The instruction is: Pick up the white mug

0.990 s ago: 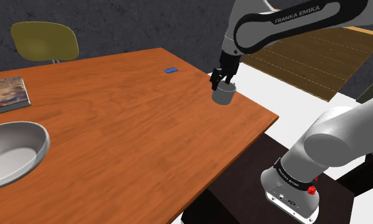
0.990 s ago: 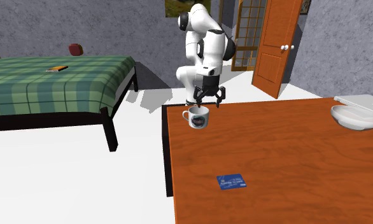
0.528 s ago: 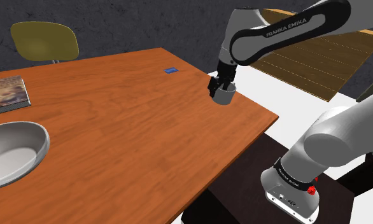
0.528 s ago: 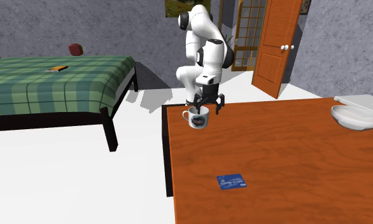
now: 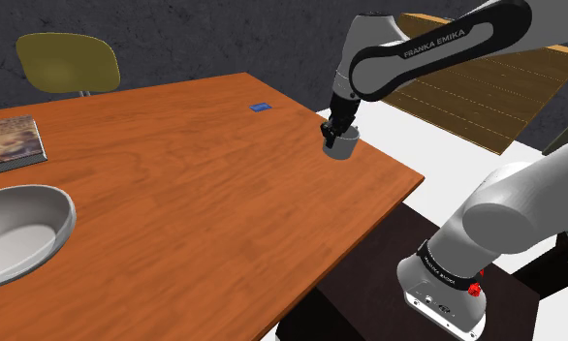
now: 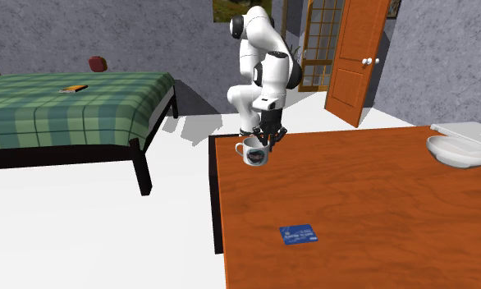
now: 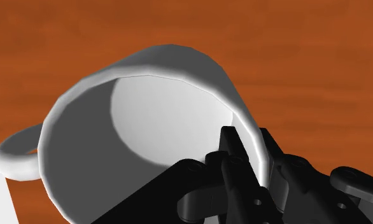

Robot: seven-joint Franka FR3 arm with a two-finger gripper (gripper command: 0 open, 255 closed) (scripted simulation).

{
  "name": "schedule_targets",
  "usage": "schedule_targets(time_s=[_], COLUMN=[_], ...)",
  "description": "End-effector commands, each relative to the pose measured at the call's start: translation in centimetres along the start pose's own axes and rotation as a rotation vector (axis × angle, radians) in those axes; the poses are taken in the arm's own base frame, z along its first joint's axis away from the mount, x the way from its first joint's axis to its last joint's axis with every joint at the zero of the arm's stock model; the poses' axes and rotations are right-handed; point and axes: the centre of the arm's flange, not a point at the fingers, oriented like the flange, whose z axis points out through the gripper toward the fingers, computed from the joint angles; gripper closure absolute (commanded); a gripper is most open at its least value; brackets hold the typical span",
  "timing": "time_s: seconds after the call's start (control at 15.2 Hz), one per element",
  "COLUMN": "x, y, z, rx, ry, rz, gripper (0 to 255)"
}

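The white mug (image 5: 343, 146) stands upright near the corner of the orange wooden table (image 5: 195, 194), close to its edge. In the second exterior view the mug (image 6: 253, 153) has a dark emblem on its side and its handle points to that view's left. My black gripper (image 5: 331, 132) is down at the mug's rim, shut on the wall. In the wrist view one finger is inside the mug (image 7: 147, 108) and the other outside, and the gripper (image 7: 252, 159) clasps the rim on the side opposite the handle. The mug rests on the table.
A blue card (image 6: 298, 234) lies on the table farther in. A grey bowl (image 5: 15, 232) and a book (image 5: 11, 140) sit at the shoulder view's left, with an olive chair (image 5: 67, 63) behind. A green bed (image 6: 75, 103) and an orange door (image 6: 358, 57) stand beyond the table.
The gripper has come down from just above the mug to its rim, and its fingers have gone from spread apart to shut on the mug's wall. The mug has not moved.
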Motion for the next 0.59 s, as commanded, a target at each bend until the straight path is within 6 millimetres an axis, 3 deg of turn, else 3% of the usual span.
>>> schedule_targets(time_s=[0.0,0.13,0.53], x=[0.0,0.0,0.2], y=[0.0,0.0,0.1], z=[0.0,0.0,-3.2], rx=[0.0,0.0,0.0], ry=[0.0,0.0,0.0], rz=[0.0,0.0,0.0], gripper=[255,255,255])
